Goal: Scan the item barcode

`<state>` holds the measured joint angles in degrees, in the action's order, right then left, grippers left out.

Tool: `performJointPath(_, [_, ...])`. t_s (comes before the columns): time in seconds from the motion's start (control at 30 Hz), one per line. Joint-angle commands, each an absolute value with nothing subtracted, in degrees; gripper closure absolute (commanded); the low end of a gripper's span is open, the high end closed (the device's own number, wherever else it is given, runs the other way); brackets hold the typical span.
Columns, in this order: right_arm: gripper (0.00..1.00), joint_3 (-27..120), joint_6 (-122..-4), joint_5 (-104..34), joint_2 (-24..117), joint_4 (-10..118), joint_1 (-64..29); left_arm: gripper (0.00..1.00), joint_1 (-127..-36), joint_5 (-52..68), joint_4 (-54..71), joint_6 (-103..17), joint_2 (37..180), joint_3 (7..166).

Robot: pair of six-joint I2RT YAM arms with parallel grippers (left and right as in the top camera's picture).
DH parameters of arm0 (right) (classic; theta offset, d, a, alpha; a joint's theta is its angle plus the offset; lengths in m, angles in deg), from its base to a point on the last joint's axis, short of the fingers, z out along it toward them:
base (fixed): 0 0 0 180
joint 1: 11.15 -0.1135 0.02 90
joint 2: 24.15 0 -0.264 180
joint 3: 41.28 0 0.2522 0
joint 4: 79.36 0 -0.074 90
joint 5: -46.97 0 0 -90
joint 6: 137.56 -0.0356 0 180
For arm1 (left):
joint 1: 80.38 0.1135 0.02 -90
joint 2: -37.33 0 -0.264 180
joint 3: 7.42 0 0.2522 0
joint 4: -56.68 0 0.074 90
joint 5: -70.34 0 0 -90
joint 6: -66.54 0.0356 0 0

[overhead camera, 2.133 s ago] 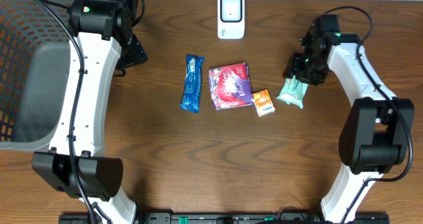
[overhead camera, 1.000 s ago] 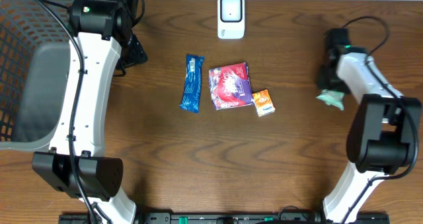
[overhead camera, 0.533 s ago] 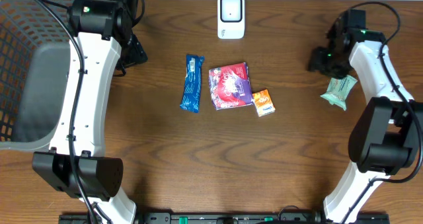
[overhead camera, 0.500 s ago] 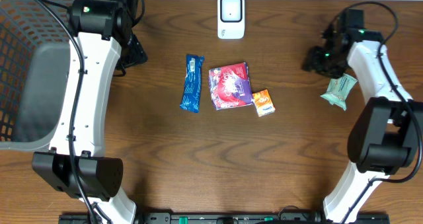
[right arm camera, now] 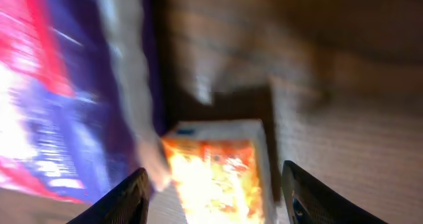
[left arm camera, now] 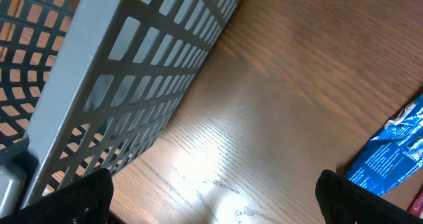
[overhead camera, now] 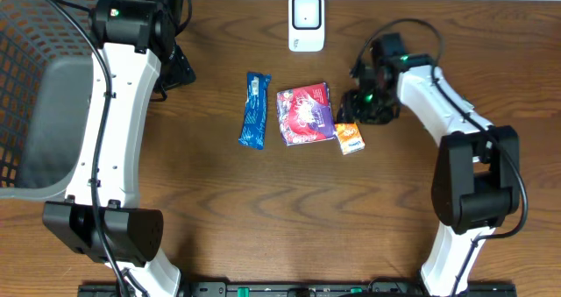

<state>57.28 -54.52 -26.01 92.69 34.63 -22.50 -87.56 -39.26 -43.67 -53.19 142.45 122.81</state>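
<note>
Step in hand, as I read it: getting hold of the orange box [overhead camera: 349,137] w/ the right arm so its barcode can go to the scanner [overhead camera: 306,22] at the back edge of the bench [overhead camera: 263,209].

The right fingers [right arm camera: 122,201] stand apart and hold nothing. In the wrist view the box lies flat on the bench between them, a bit blurred. Its left side sits right up against the corner of the red-purple packet [overhead camera: 304,114] — touching or overlapping, can't tell which.

To do it well:
- Come straight down, one finger on each long side of the box. Keep the left-hand one out of the packet's edge, or both will lift together.
- If there's no room there, prob. better to nudge the box clear first.
- Close only once the tips are low on the sides. It's a small, light carton and a high pinch could tip it.
- The barcode isn't visible from here, so plan on turning the box in front of the scanner window.

The left fingers [left arm camera: 79,197] are wide apart and empty, parked by the basket [left arm camera: 125,85], near the blue packet [left arm camera: 390,158] — no part to play yet.
</note>
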Motion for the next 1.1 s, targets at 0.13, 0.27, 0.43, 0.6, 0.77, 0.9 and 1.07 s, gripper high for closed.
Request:
performJointPath(0.13, [0.38, 53.8, -54.6, -29.6, 93.2, 34.5, -22.4, 0.02, -87.4, -39.5, -43.8, -52.8, 142.6, 122.4])
performJointPath(0.27, [0.48, 53.3, -54.6, -29.7, 93.2, 33.7, -22.4, 0.02, -87.4, -39.5, -43.8, -52.8, 142.6, 122.4])
performJointPath(0.43, [0.79, 53.3, -56.5, -34.0, 93.2, 34.7, -22.4, 0.02, -87.4, -39.5, -43.8, -52.8, 142.6, 122.4])
performJointPath(0.6, [0.99, 53.3, -58.6, -35.7, 93.2, 35.7, -21.2, 0.02, -87.4, -39.5, -43.8, -52.8, 142.6, 122.4])
performJointPath(0.77, [0.99, 53.3, -62.8, -41.5, 93.2, 37.9, -17.7, 0.02, -87.4, -39.5, -43.8, -52.8, 142.6, 122.4])
performJointPath(0.9, [0.99, 53.4, -62.8, -47.4, 93.2, 41.8, -11.7, 0.02, -87.4, -39.5, -43.8, -52.8, 142.6, 122.4])
performJointPath(1.07, [0.56, 53.4, -58.8, -43.5, 93.2, 43.4, -6.0, 0.02, -87.4, -39.5, -43.8, -52.8, 142.6, 122.4])
